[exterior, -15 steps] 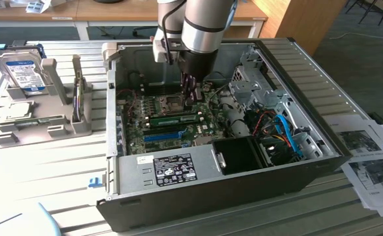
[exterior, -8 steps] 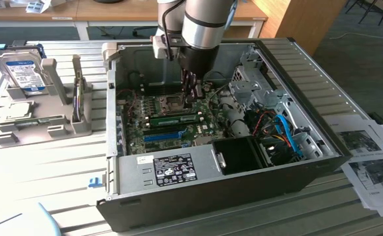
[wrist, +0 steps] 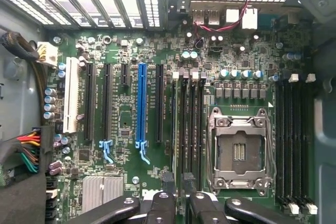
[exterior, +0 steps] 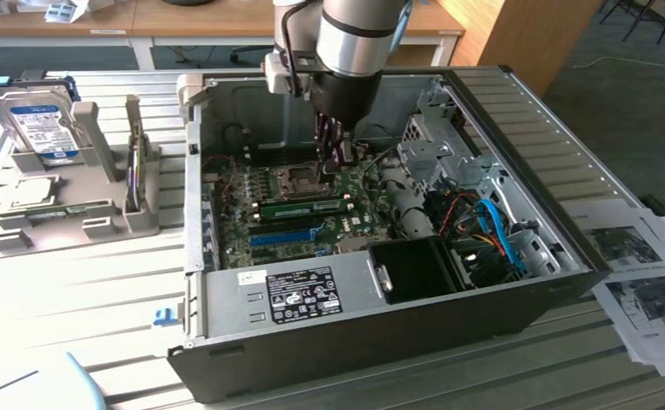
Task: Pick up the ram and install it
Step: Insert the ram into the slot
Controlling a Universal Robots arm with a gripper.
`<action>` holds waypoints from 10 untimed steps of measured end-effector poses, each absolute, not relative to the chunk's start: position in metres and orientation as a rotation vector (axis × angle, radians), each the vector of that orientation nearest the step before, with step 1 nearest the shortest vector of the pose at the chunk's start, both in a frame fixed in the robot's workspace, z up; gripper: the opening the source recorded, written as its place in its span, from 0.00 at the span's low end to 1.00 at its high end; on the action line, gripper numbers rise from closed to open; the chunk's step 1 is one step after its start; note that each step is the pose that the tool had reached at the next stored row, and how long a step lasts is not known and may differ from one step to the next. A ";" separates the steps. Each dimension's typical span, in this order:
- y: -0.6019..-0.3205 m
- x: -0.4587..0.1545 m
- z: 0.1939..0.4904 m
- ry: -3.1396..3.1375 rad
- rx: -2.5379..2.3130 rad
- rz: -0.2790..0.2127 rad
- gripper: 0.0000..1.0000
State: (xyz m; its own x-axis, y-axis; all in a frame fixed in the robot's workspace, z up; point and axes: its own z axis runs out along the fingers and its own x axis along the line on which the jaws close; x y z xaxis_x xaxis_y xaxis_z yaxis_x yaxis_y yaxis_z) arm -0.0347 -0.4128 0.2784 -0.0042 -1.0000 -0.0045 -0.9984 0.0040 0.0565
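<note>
We see the gripper (exterior: 342,162) (wrist: 181,205) partly spread, holding nothing, poised near the processor socket (exterior: 298,179); the ram (exterior: 304,205) stands slotted just beside that socket.

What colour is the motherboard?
Green; the motherboard shows best in the wrist view.

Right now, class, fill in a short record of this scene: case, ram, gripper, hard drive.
case: open, motherboard exposed
ram: green stick along the memory slots, between the blue slot and the CPU socket
gripper: low inside the case, over the motherboard, near the ram
hard drive: upright in a grey rack outside the case, exterior view's left
</note>
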 end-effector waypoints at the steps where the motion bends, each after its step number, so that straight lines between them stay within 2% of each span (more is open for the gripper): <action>1: -0.413 -0.035 0.280 -2.200 2.190 -0.067 0.18; 10: -0.413 -0.035 0.292 -2.199 2.190 -0.067 0.18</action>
